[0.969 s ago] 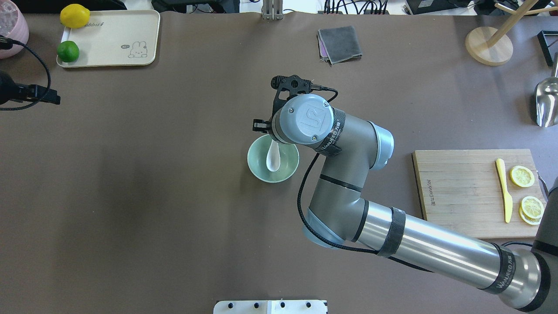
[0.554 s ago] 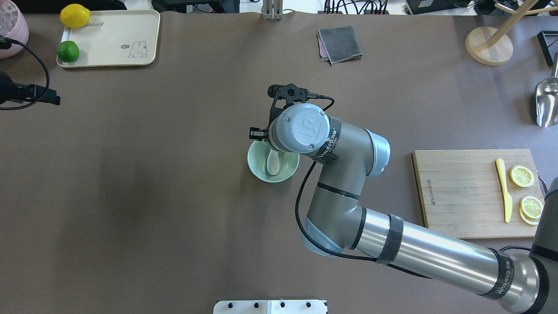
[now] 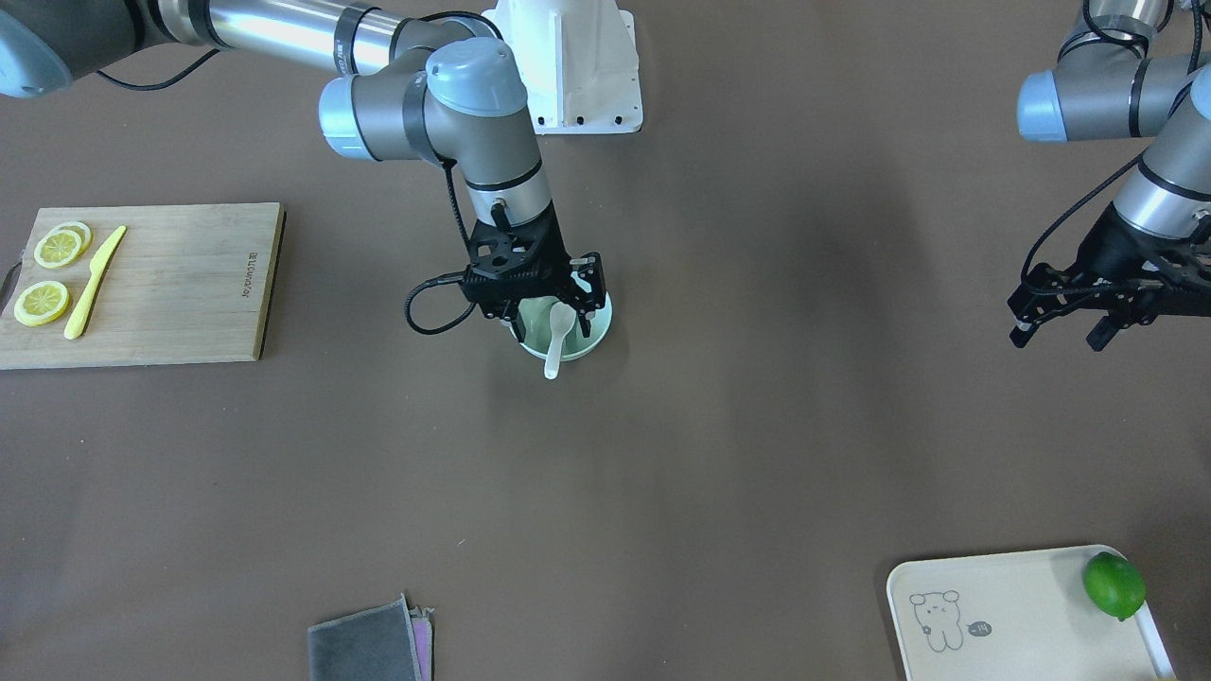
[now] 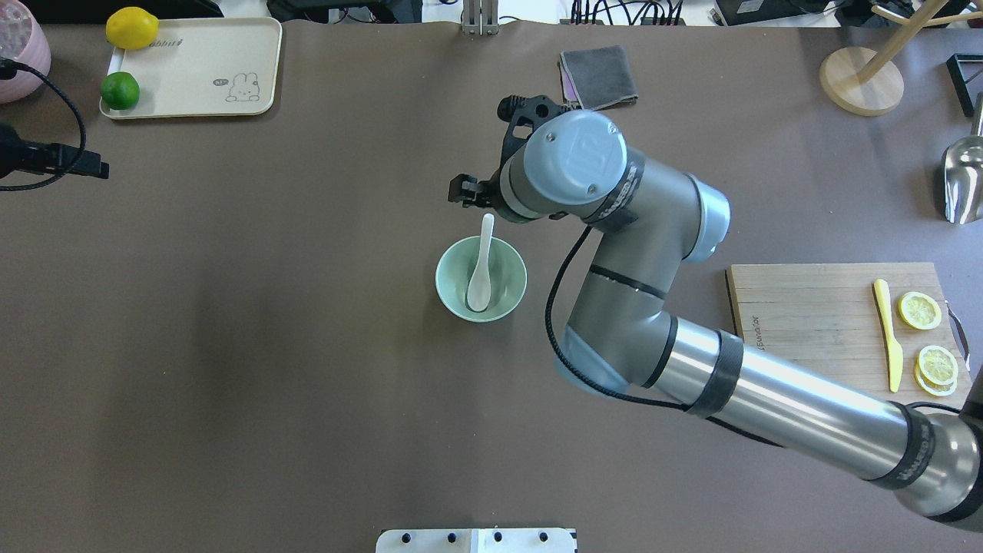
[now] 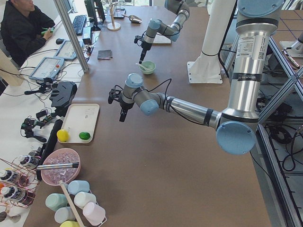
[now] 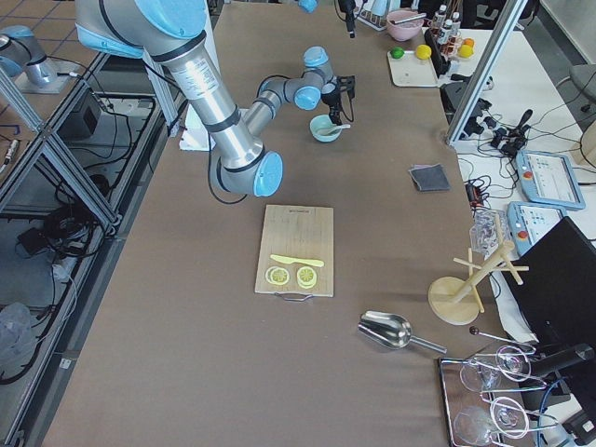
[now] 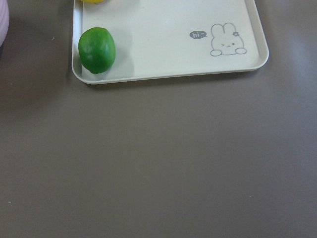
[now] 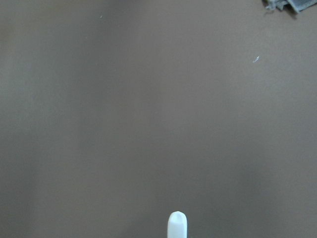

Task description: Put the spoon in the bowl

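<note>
1. Right end effector [image 3: 555, 312]: mine, carried above the bowl's far rim. Its fingers are parted and hold nothing. It does not touch the spoon.
2. Left end effector [image 3: 1057, 338]: mine, well apart from the bowl and hanging over bare table near the tray. Its fingers are spread and it is empty.
3. Spoon [image 4: 480, 273]: white and glossy. The scoop lies down inside the bowl. The handle leans on the far rim, and its tip pokes out past the rim towards my right end effector. My right wrist camera shows only that rounded tip, at the bottom edge.
4. Bowl [image 4: 445, 278]: pale mint green, upright, near the middle of the table [image 4: 269, 346].
5. Tray [image 4: 200, 77]: cream with a rabbit drawing, in the far left corner. It carries a lime [image 4: 120, 91] and a lemon [image 4: 132, 28] at its left end.
6. Cutting board [image 4: 806, 338]: wooden, on my right side. It bears a yellow knife [image 4: 889, 334] and lemon slices [image 4: 919, 310].
7. Grey cloth [image 4: 599, 77]: folded, at the far edge beyond my right wrist.
</note>
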Controlling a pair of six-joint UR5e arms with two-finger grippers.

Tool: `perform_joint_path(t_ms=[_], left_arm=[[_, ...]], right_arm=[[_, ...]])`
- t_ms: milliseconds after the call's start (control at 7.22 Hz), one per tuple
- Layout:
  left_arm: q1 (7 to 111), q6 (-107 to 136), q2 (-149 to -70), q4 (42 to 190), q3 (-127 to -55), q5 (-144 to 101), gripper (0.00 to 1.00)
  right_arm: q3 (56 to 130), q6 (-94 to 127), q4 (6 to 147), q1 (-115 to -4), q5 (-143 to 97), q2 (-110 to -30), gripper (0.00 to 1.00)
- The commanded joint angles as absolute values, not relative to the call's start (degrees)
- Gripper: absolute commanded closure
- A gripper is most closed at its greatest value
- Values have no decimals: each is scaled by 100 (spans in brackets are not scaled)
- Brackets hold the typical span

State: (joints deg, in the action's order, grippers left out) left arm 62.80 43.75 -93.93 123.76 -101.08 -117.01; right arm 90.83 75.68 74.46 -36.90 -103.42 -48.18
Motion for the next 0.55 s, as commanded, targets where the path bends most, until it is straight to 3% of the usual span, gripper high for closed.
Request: perform_joint_path(t_ms=[0, 415], left_arm=[[6310, 4412, -9125, 12945, -10204, -11585, 2], [6319, 4359, -8712, 12964, -10143, -11487, 2]], right_arm=[[9900, 6294, 8073, -5205, -12271, -5742, 0], [10257, 2403, 9427, -6947, -12920, -7325, 0]])
